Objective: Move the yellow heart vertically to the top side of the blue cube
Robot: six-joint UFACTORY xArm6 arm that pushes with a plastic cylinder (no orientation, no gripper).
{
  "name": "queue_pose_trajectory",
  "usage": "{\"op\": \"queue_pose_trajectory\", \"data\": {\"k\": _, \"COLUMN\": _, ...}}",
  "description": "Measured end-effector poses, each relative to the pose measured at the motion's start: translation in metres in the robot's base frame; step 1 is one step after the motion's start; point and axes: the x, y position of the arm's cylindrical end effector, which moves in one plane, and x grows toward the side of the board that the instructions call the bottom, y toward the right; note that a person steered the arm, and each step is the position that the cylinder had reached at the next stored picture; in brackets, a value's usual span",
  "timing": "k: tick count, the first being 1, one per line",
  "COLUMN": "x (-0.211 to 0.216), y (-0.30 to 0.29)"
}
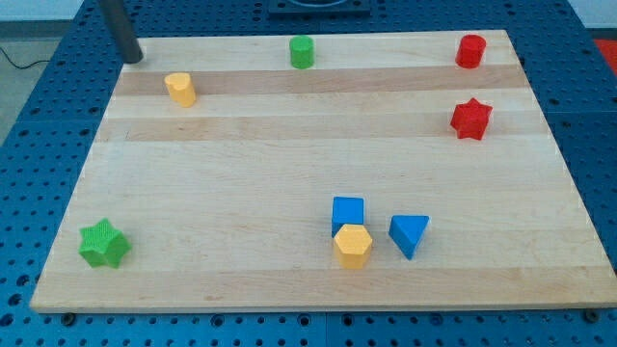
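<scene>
The yellow heart (180, 89) lies near the board's top left. The blue cube (348, 212) sits low on the board, right of centre. A yellow hexagonal block (353, 246) touches the cube's bottom side. My tip (133, 60) rests at the board's top left corner, up and to the left of the yellow heart and a short gap away from it. The tip is far from the blue cube.
A blue triangle (409, 234) lies just right of the cube. A green cylinder (302, 51) is at the top middle, a red cylinder (470, 50) at the top right, a red star (471, 118) below it, and a green star (103, 243) at the bottom left.
</scene>
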Motion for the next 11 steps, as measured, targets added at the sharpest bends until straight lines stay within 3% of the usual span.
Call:
{"op": "queue_pose_trajectory", "data": {"k": 1, "x": 0.045, "y": 0.033}}
{"op": "queue_pose_trajectory", "data": {"k": 3, "x": 0.073, "y": 0.195}}
{"op": "queue_pose_trajectory", "data": {"k": 5, "x": 0.076, "y": 0.199}}
{"op": "queue_pose_trajectory", "data": {"k": 7, "x": 0.145, "y": 0.262}}
{"op": "queue_pose_trajectory", "data": {"k": 8, "x": 0.145, "y": 0.286}}
{"op": "queue_pose_trajectory", "data": {"k": 10, "x": 0.120, "y": 0.273}}
{"op": "queue_pose_trajectory", "data": {"k": 11, "x": 0.153, "y": 0.327}}
